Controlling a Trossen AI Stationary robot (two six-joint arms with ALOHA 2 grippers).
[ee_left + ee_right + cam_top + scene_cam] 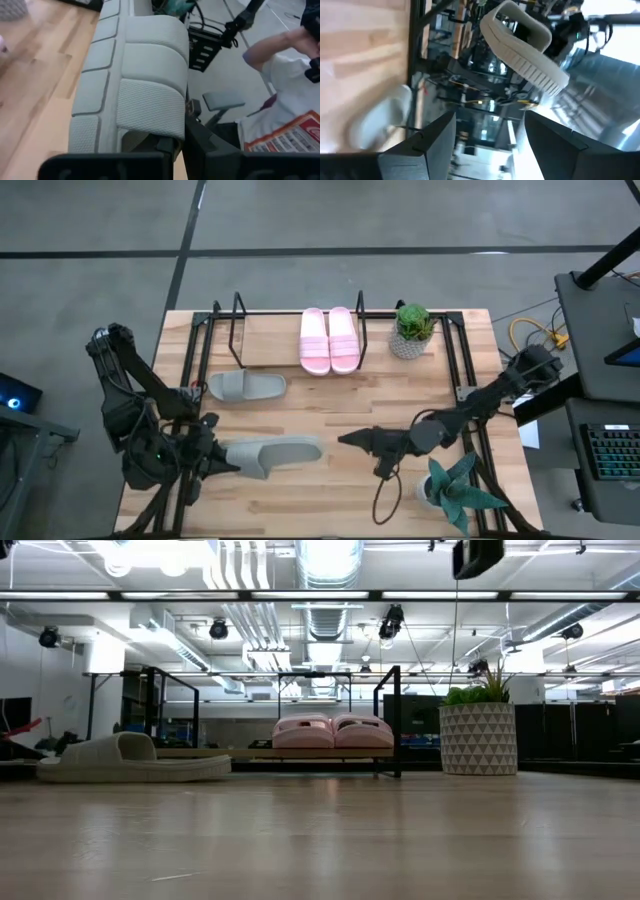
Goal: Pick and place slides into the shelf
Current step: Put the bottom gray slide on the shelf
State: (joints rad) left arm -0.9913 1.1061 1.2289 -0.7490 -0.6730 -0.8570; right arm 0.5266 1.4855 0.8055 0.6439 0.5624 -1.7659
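Clamped on the toe end of a grey-green slide, the left gripper sits at about 8 o'clock on the table; its wrist view shows the dark fingers pinching the sole edge beside the strap. That sandal points toward 9 o'clock and, in the right wrist view, looks lifted off the wood. Its mate lies flat at 10 o'clock, just in front of the shelf, whose left half is free; the pink pair already stands on the right half at 12 o'clock. Right gripper hangs empty, fingers spread, near 5 o'clock, aimed at the held slide's heel. Judging by looks, the rubber is light, springy and fairly grippy, so an end pinch may let it droop; the sole edge near the strap seems the surest hold
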